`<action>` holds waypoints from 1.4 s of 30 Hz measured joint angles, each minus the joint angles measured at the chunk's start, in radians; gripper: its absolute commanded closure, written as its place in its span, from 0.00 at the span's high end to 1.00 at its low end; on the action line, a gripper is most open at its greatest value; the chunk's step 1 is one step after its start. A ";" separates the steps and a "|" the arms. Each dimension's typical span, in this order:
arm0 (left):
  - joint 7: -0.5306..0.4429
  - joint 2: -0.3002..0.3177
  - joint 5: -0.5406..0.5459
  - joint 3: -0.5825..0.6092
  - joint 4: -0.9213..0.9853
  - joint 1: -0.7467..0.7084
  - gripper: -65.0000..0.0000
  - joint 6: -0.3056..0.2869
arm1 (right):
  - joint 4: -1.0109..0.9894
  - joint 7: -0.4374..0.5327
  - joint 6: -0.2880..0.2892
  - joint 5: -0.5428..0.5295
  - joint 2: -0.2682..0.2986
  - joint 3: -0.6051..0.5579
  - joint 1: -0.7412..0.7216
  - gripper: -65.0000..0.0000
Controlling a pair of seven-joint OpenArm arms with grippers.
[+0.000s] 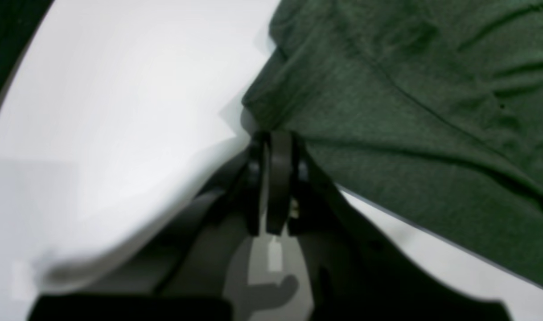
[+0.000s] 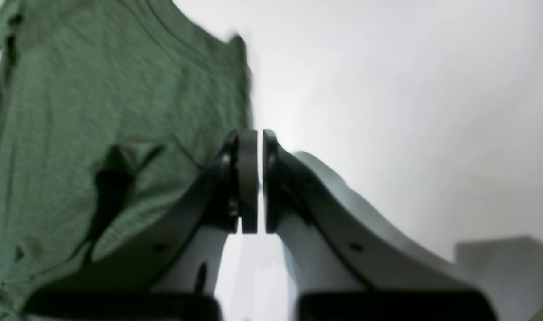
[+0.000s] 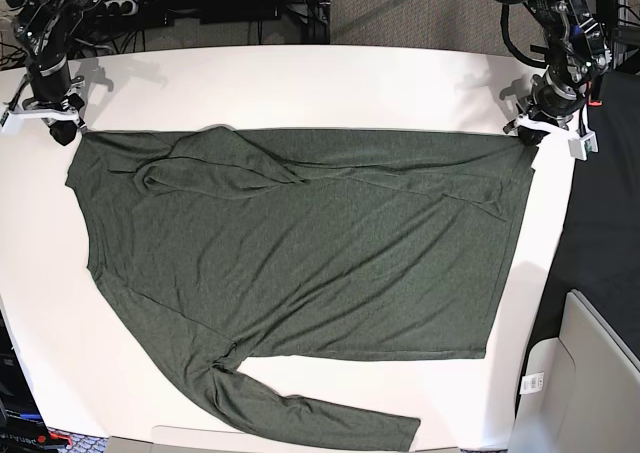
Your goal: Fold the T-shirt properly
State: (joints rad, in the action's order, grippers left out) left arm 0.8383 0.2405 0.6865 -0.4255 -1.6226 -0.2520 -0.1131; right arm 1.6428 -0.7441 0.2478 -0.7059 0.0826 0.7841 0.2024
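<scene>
The dark olive-green T-shirt (image 3: pixel 300 243) lies spread flat on the white table (image 3: pixel 300 83), one long sleeve folded across its chest and the other trailing toward the front edge. Its far edge runs straight between my two grippers. My left gripper (image 3: pixel 533 133) is at the far right corner. In the left wrist view it (image 1: pixel 276 133) is shut, with the T-shirt (image 1: pixel 409 111) bunched at its tips. My right gripper (image 3: pixel 65 130) is at the far left corner. In the right wrist view it (image 2: pixel 256 131) is shut, and the T-shirt (image 2: pixel 97 89) edge meets its tips.
A pale grey bin (image 3: pixel 590 373) with a white tag stands off the table's front right corner. Black cables and a power strip (image 3: pixel 200 3) run behind the far edge. The table's right edge lies close beside my left gripper.
</scene>
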 measured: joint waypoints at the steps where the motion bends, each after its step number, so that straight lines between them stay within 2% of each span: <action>1: 0.000 0.000 -0.001 0.000 -0.012 0.000 0.00 0.000 | 0.006 0.000 -0.001 0.002 0.000 0.000 0.003 0.00; 12: -0.001 0.001 0.000 0.002 -0.095 -0.023 0.00 -0.001 | 0.018 -0.002 -0.001 0.000 -0.009 -0.031 0.032 0.01; 17: -0.001 0.003 -0.002 0.015 -0.079 -0.024 0.00 0.000 | 0.018 -0.083 0.003 -0.014 -0.027 -0.052 0.032 0.02; 20: 0.001 -0.003 -0.002 0.034 -0.058 -0.025 0.01 0.000 | 0.018 -0.080 -0.003 -0.016 -0.051 -0.049 0.032 0.14; 23: 0.003 -0.006 -0.002 0.034 -0.057 -0.025 0.07 0.002 | 0.018 -0.075 0.000 -0.034 -0.065 -0.051 0.032 0.27; 25: 0.002 -0.002 -0.002 0.034 -0.057 -0.024 0.12 0.008 | 0.019 -0.075 0.004 -0.035 -0.064 -0.051 0.034 0.31; 31: 0.000 -0.004 -0.002 0.034 -0.057 -0.025 0.20 0.008 | 0.020 -0.072 0.003 -0.065 -0.064 -0.051 0.041 0.32; 42: -0.001 -0.005 -0.002 0.047 -0.040 -0.022 0.20 0.008 | -0.147 -0.029 0.027 -0.113 -0.064 -0.043 -0.089 0.32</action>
State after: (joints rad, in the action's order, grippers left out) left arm 0.8371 0.2359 0.6842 -0.3786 -1.6623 -0.2741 -0.1047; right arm 1.4956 -0.7734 0.2749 -0.8188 0.0189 0.7410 0.1135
